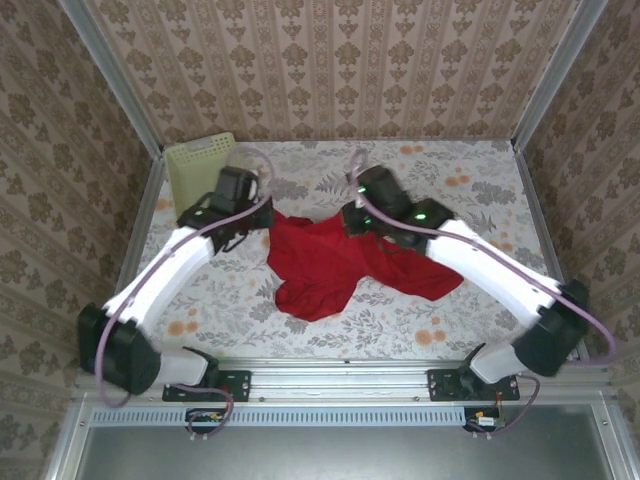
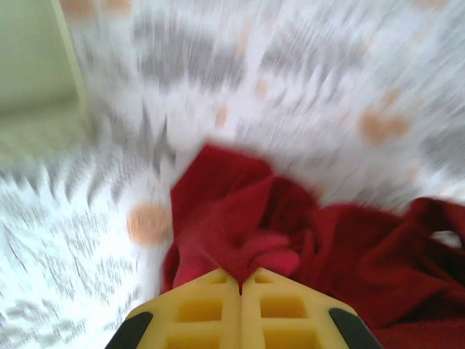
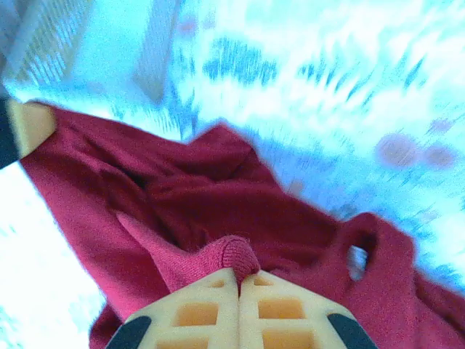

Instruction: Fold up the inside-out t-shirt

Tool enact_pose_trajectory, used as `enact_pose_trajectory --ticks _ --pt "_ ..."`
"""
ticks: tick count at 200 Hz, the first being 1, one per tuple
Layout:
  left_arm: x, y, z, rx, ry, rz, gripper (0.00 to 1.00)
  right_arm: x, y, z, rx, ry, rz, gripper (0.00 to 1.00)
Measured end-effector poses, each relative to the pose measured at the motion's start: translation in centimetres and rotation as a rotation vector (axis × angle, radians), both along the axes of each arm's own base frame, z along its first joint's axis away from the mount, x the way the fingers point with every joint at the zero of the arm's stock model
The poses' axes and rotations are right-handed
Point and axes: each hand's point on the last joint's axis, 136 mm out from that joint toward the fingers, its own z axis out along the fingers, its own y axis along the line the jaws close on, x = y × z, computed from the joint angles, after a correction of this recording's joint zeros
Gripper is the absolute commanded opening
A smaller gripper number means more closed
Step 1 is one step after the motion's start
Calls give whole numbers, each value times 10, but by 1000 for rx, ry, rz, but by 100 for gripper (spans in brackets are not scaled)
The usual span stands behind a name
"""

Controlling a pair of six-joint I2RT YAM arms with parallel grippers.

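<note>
The inside-out t-shirt (image 1: 330, 265) is a plain, solid red, short-sleeved garment of soft cloth. It hangs crumpled from both grippers above the middle of the table (image 1: 450, 190), which is covered in a pale cloth printed with grey leaves and orange flowers. From the overhead view the shirt spreads between the two arms. One lobe hangs toward the near edge and another trails to the right, under the right arm. Its surface is deeply wrinkled and folded over itself.

The left gripper (image 1: 262, 218) meets the shirt's upper left corner. In the left wrist view its yellow fingertips (image 2: 241, 275) are pressed together with a bunched fold of the red cloth (image 2: 240, 218) pinched at their tips. The right gripper (image 1: 352, 222) meets the shirt's upper edge near the centre. In the right wrist view its yellow fingertips (image 3: 238, 273) are likewise closed, clamping a rolled, ribbed edge of the shirt (image 3: 218, 196). Both wrist views are blurred.

A pale yellow-green perforated basket (image 1: 200, 165) stands at the far left corner of the table, just behind the left gripper and apart from the shirt.
</note>
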Motion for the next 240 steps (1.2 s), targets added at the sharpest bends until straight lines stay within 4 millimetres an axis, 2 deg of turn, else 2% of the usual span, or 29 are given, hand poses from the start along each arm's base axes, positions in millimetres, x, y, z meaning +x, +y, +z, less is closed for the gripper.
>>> enact_pose_trajectory --ticks 9,20,31,40,48,59,68,78,82,83,91,103,111,122,128,140,158,182,195,203,216,240 --pt "-10 5 39 -50 -110 -1 0 -5 -21 34 44 -76 -37 0" --pt "-27 11 78 -117 -233 -14 0 -15 -41 65 99 -154 -67 0" --pt "-44 13 98 -173 -313 -37 0 -30 -54 80 145 -207 -74 0" --pt "-56 10 100 -207 -346 -67 0 -41 -59 77 162 -215 -66 0" --pt "-64 3 88 -222 -336 -99 0 -49 -63 65 163 -203 -64 0" --pt "-71 -9 51 -221 -266 -131 0 -54 -68 33 149 -155 -79 0" --pt "-78 -18 8 -200 -173 -153 4 -59 -71 -5 120 -89 -91 0" --pt "-93 -29 -51 -166 -36 -178 9 -67 -77 -57 74 10 -115 0" --pt "-98 -31 -68 -152 6 -183 11 -71 -80 -77 51 49 -122 0" --pt "-102 -33 -79 -142 34 -190 11 -72 -81 -81 47 57 -124 0" --pt "-120 -36 -120 -103 137 -208 15 -83 -90 -118 8 136 -146 0" --pt "-147 -36 -164 -52 260 -230 18 -100 -103 -162 -42 237 -180 0" --pt "-159 -33 -179 -26 312 -233 21 -109 -110 -179 -63 283 -199 0" --pt "-166 -30 -185 -12 343 -218 30 -117 -116 -192 -71 318 -220 0" --pt "-165 -28 -183 -15 339 -203 36 -118 -117 -195 -68 325 -229 0" --pt "-160 -26 -172 -15 318 -178 41 -119 -118 -196 -56 329 -246 0" --pt "-148 -31 -142 -19 261 -170 45 -118 -118 -193 -36 321 -258 0" --pt "-123 -46 -94 -3 177 -168 58 -117 -116 -191 -17 320 -268 0" --pt "-112 -54 -82 34 158 -162 62 -116 -115 -190 -8 315 -266 0" --pt "-105 -58 -82 64 161 -157 62 -117 -113 -189 -1 312 -263 0" --pt "-98 -62 -94 125 192 -144 59 -118 -110 -191 14 311 -263 0" --pt "-98 -58 -138 254 293 -127 47 -127 -114 -214 4 366 -296 0"
